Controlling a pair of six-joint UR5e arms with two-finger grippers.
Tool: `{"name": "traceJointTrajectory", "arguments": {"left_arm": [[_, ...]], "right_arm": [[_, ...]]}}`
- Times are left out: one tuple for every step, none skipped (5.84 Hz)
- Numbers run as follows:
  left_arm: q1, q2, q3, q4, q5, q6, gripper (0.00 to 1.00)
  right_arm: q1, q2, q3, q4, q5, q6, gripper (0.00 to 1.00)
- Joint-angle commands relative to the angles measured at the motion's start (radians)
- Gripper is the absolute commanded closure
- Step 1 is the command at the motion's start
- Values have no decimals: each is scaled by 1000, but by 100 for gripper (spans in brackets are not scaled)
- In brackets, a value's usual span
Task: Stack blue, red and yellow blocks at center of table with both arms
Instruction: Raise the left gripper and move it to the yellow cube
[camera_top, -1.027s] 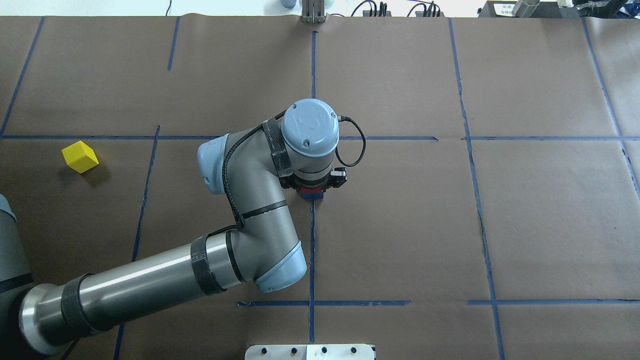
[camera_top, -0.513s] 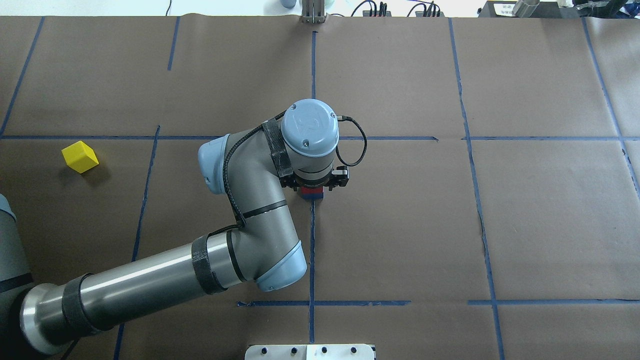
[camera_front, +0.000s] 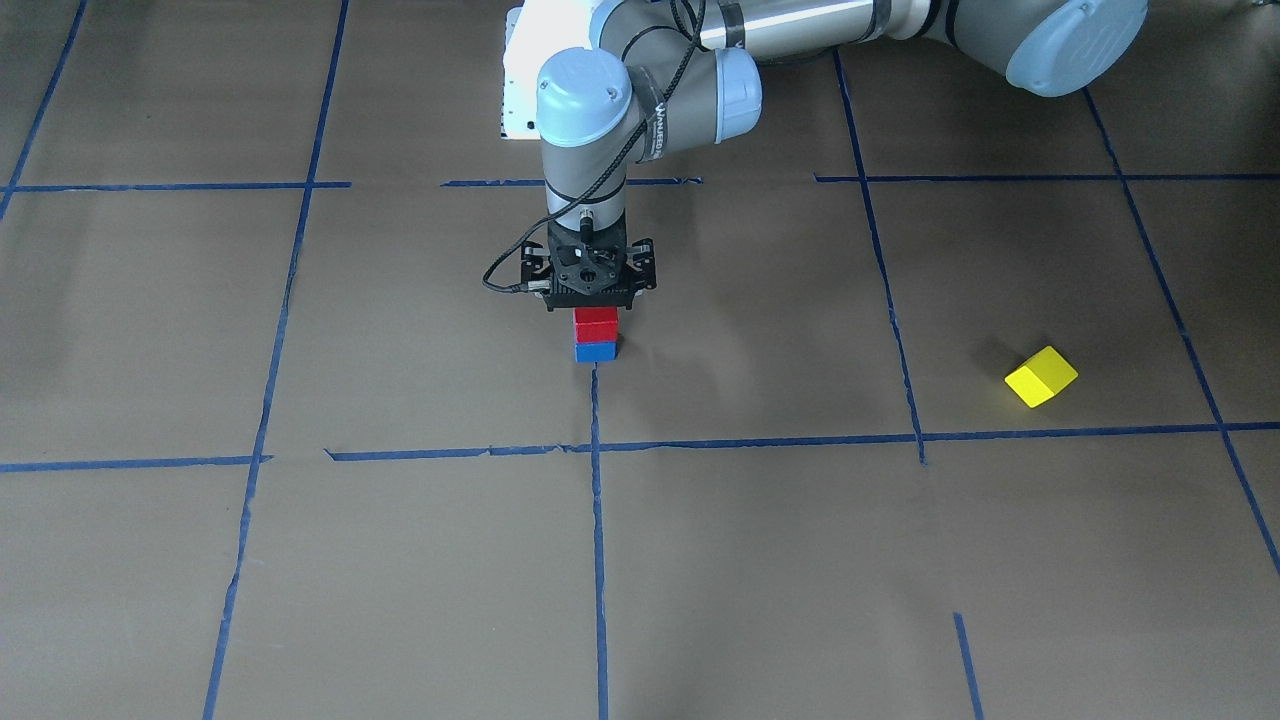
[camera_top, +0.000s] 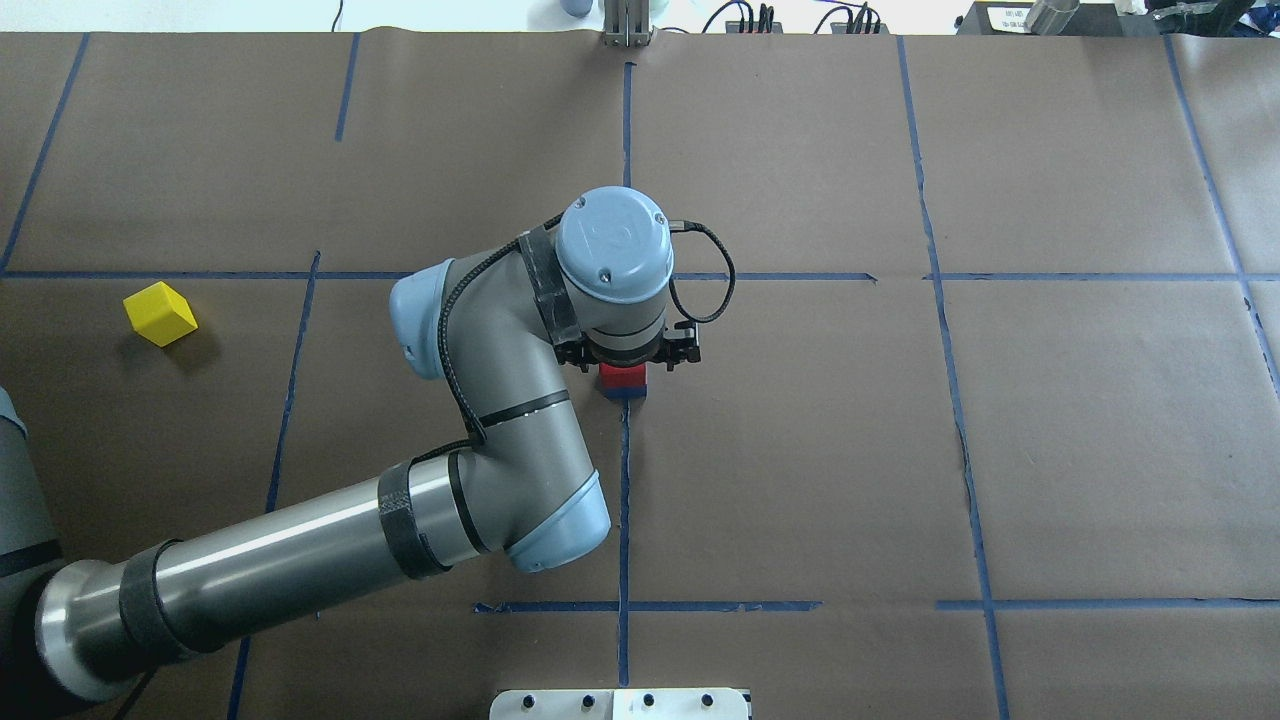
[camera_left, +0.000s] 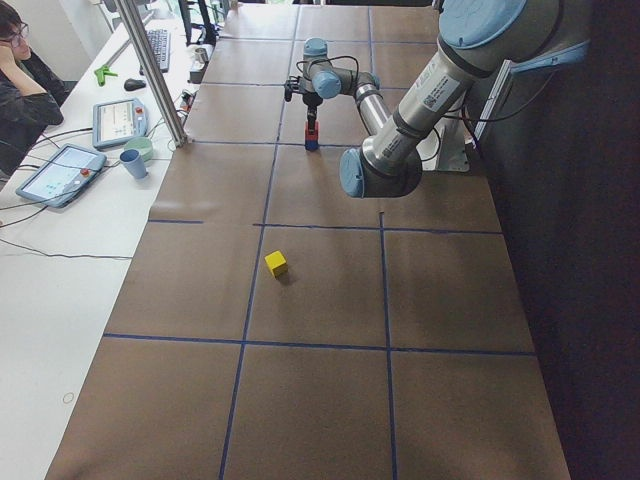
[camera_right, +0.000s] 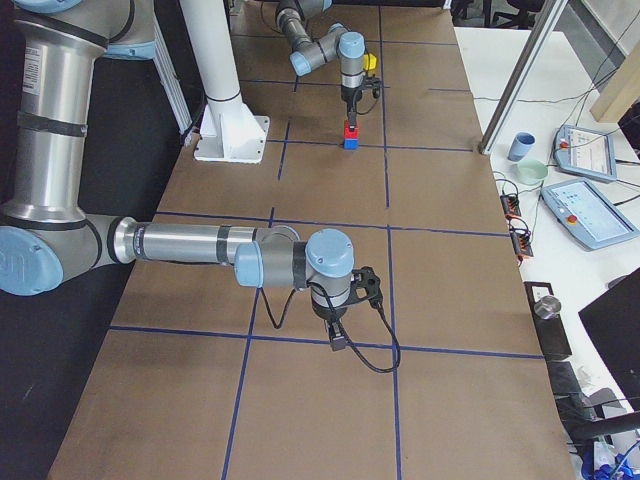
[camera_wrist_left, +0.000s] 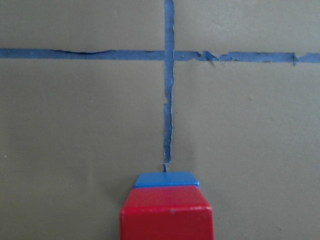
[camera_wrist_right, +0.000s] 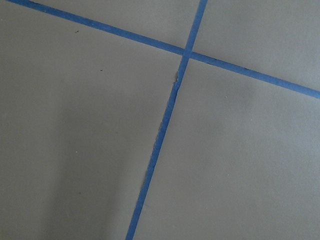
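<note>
Three blocks are on the brown paper tabletop (camera_front: 900, 560), one of each colour. Two of them form a stack at the middle. The red block (camera_front: 596, 325) sits squarely on the blue block (camera_front: 596, 351), with their edges in line. The blue one rests at the end of a strip in the grid of blue tape lines (camera_top: 623, 500). The wrist view from the left arm shows that strip stopping right at its far edge.

The third, the yellow block (camera_front: 1041, 376), lies alone on the robot's left side, well apart from the stack. It is turned corner-on to the tape grid and nothing touches it.

Two arms are in view. The left arm (camera_top: 300, 560) reaches in to the centre and its wrist points straight down. The left gripper (camera_front: 597, 298) hangs directly over the red block. Its jaws are spread wider than the block and clasp nothing, and the front view shows both blocks free below them.

The right arm (camera_right: 190, 243) shows only in the view from the robot's right end. It is bent low over a bare part of the paper near a tape crossing, far from all three blocks. The right gripper (camera_right: 338, 338) points down there, but whether its jaws are apart or together cannot be told.

Beyond the paper's edge, one person (camera_left: 20, 90) sits at a white bench. On the bench are two tablets (camera_left: 124, 121) and one blue cup (camera_left: 133, 163).
</note>
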Motion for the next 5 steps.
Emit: {"name": "traceJointTrajectory", "arguments": {"left_arm": [[-120,162,-180,42,-98,175,1],[-197,285,-260,43,-120,328,1],[-273,388,-279,31,-159,560,1],[-352,465,-277,27,-173,789,1],[-431,555,-258,-33,-251,1016,1]], "right_arm": [[0,0,0,-2,0,0,1],[0,2,0,-2,1,0,1],[-2,2,-3,-2,1,0,1],[0,0,-3,-2,4,0,1],[0,2,-3,-2,3,-1,1]]}}
